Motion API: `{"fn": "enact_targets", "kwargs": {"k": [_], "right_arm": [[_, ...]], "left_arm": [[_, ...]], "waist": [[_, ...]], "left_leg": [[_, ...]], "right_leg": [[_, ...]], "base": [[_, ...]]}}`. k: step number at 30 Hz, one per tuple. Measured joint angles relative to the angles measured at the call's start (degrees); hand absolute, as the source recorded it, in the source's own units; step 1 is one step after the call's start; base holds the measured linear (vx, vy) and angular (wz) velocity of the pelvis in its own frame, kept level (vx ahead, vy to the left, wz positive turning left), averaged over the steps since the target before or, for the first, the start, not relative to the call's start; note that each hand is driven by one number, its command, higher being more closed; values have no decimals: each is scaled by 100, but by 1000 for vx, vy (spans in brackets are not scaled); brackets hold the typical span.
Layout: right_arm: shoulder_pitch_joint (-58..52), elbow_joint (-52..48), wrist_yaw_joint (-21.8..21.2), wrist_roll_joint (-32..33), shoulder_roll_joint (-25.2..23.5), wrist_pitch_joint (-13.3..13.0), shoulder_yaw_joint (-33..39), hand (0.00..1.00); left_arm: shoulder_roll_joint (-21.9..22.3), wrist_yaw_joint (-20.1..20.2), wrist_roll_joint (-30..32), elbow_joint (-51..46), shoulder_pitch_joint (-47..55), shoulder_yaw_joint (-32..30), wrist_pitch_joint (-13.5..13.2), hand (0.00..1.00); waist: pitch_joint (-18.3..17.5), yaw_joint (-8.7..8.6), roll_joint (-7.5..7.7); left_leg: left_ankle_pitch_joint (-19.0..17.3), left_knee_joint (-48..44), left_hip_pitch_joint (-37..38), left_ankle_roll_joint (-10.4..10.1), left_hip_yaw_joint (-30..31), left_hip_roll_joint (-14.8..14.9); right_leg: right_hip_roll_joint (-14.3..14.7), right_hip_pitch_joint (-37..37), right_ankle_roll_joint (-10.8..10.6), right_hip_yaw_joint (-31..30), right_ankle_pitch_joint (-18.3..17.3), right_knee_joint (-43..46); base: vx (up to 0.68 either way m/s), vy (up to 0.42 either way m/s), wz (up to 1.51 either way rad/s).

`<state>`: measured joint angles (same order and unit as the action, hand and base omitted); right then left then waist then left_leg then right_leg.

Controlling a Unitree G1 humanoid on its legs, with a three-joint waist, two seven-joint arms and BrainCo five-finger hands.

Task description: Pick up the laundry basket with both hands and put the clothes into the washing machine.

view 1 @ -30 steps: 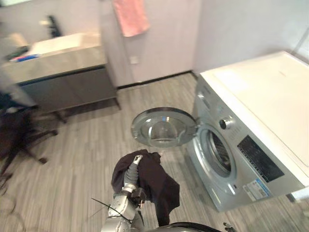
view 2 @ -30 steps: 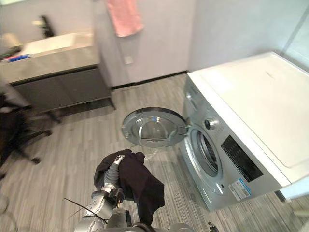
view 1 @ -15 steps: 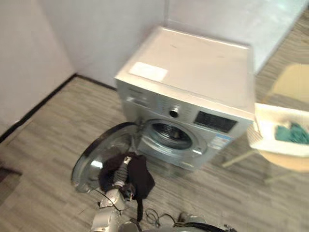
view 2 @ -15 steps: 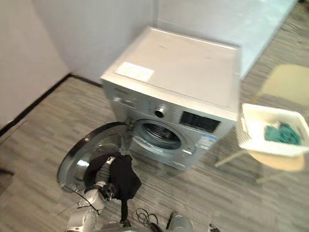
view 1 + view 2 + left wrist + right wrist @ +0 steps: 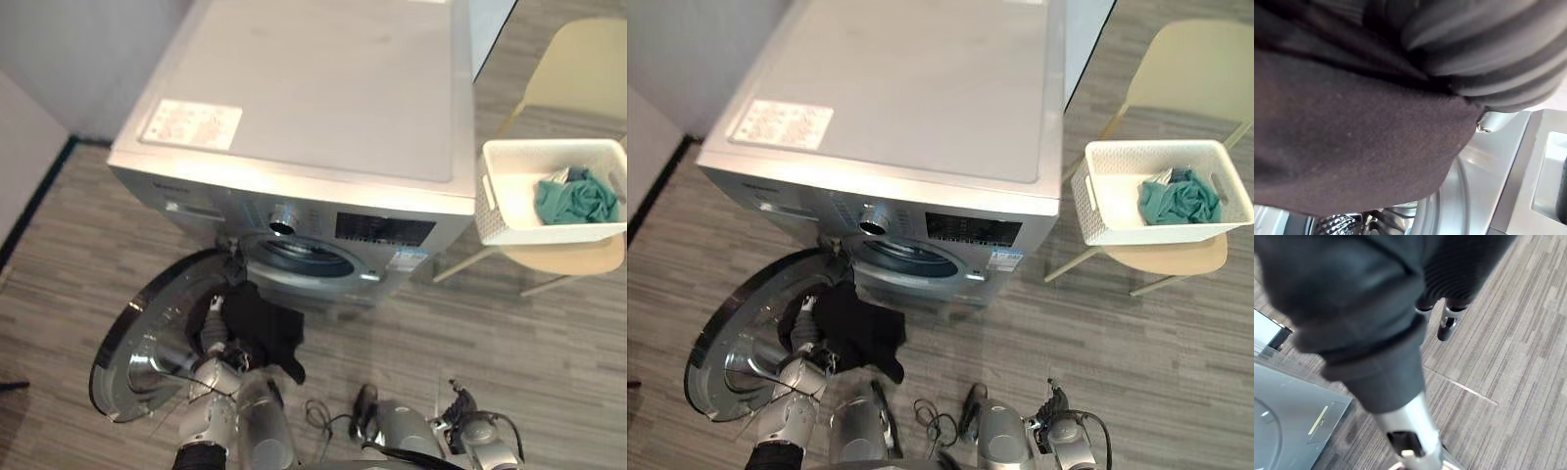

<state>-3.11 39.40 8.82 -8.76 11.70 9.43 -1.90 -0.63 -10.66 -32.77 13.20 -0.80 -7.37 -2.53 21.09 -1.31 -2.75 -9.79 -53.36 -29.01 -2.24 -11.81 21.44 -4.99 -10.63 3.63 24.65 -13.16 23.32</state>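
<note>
Draping a black garment (image 5: 265,331) over our left hand (image 5: 213,328) by the washer door (image 5: 142,364); we cannot tell its grip.

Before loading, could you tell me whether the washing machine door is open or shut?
Open: the door stands swung wide, drum opening exposed.

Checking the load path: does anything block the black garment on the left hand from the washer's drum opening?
Nothing visible does. The black garment hangs from the left hand just before the drum opening; the door stands wide open, off to one side.
</note>
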Motion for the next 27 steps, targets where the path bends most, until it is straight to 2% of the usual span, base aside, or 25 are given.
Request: {"fn": "enact_targets", "kwargs": {"k": [1,2,3,4,5,6,7,8,9,10,11,13,14,16,18,21,22,24,27], "right_arm": [[17,-160,49,195,3,2,-10,0],[-30,-366,80,363,60,2,-10,0],[-233,-902,27,710,237,5,-99,0],[-335,-1305,38,814,233,8,-148,0],[-490,-1874,47,845,310,37,-147,0],[-833,-2835,63,903,521,67,-222,0],[-916,-3258,108,1092,539,27,-235,0],[-585,-3934,273,1483,271,-356,-158,0],[-127,-3841,361,1630,25,-637,-242,0],[239,-3746,378,1702,-101,-715,-303,0],[819,-3635,382,1777,-360,-821,-445,0],[1216,-3643,357,1781,-642,-1020,-711,0],[1268,-3642,337,1888,-797,-1086,-828,0],[1236,-3637,262,2812,-1063,-1324,-819,0],[1186,-3637,222,3314,-1152,-1550,-757,0],[943,-3695,162,4179,-1197,-2032,-697,0],[864,-3714,105,4255,-1208,-2073,-707,0],[569,-3902,-10,4347,-1278,-2234,-792,0],[548,-3913,-62,4421,-1385,-2302,-869,0]], "left_arm": [[5,-101,-51,-7,-223,-4,-47,100],[88,-193,-67,-19,-426,-78,-77,100],[251,-314,-118,-28,-636,-226,-172,100],[296,-386,-149,-29,-916,-340,-187,100],[323,-504,-221,-76,-1261,-455,-246,100],[348,-638,-315,-267,-1502,-572,-302,100],[386,-703,-325,-408,-1561,-613,-355,100],[367,-782,-386,-516,-1764,-692,-538,100],[366,-844,-392,-521,-1927,-680,-565,100],[366,-855,-392,-524,-2070,-667,-567,100],[400,-870,-392,-529,-2360,-598,-576,100],[388,-900,-385,-614,-2681,-422,-600,100],[328,-907,-386,-612,-2791,-404,-610,100],[96,-942,-386,-609,-3002,-315,-608,100],[-59,-942,-387,-609,-3071,-206,-607,100],[-463,-937,-406,-598,-3467,-142,-597,100],[-562,-938,-454,-596,-3562,-110,-604,100],[-1033,-944,-534,-589,-3980,112,-630,100],[-1510,-948,-725,-573,-4723,520,-681,100]], "waist": [[121,50,156],[143,46,225],[169,22,273],[278,-24,361],[388,-44,567],[528,-39,575],[531,-38,576],[586,-34,496],[623,-29,440],[666,-17,390],[763,54,256],[853,108,174],[881,114,172],[1009,113,167],[1012,72,170],[1026,20,191],[1027,7,194],[1033,-36,206],[1050,-99,239]], "left_leg": [[18,475,-134,-27,-154,-142],[110,1047,-267,-81,-334,-225],[124,1500,-399,33,-505,-269],[-59,1410,-623,85,-575,-367],[-92,1124,-923,154,-630,-407],[-201,773,-1352,303,-653,-367],[-264,613,-1587,337,-691,-312],[-430,259,-2080,385,-730,-192],[-460,27,-2364,428,-708,-120],[-515,-103,-2539,444,-696,-67],[-603,-335,-2883,501,-652,-19],[-645,-644,-3465,553,-577,-5],[-684,-831,-3746,586,-538,45],[-790,-1279,-4314,644,-415,179],[-832,-1493,-4607,696,-393,214],[-893,-1695,-5021,725,-393,273],[-893,-1696,-5071,724,-393,277],[-877,-1696,-5229,705,-392,300],[-863,-1707,-5333,721,-405,353]], "right_leg": [[-158,-298,-62,-105,-121,351],[-286,-687,-116,-176,-300,771],[-352,-1191,-315,-405,-685,1386],[-538,-1605,-370,-529,-877,1815],[-676,-1974,-411,-678,-1000,2213],[-736,-2449,-457,-852,-1105,2592],[-733,-2732,-438,-943,-1137,2742],[-700,-3344,-429,-1110,-1141,3084],[-684,-3660,-426,-1164,-1140,3301],[-688,-3839,-428,-1195,-1144,3425],[-691,-4208,-417,-1242,-1155,3674],[-722,-4824,-437,-1344,-1260,4095],[-726,-5100,-423,-1364,-1297,4293],[-707,-5624,-453,-1412,-1326,4687],[-707,-5939,-480,-1494,-1343,4892],[-689,-6380,-472,-1586,-1336,5094],[-688,-6429,-467,-1584,-1332,5092],[-681,-6590,-419,-1581,-1289,5080],[-664,-6699,-389,-1582,-1207,5049]], "base": [[-26,101,-15],[-44,150,-23],[-24,158,-4],[-24,146,12],[-74,96,18],[-98,57,-5],[-116,90,-52],[-82,75,-58],[-100,60,-51],[-118,37,-26],[-151,6,-13],[-114,-31,1],[-69,-47,-4],[-70,-21,-17],[-52,2,-14],[-76,-2,-9],[-71,-19,-3],[-57,-26,-7],[-17,-22,-10]]}}
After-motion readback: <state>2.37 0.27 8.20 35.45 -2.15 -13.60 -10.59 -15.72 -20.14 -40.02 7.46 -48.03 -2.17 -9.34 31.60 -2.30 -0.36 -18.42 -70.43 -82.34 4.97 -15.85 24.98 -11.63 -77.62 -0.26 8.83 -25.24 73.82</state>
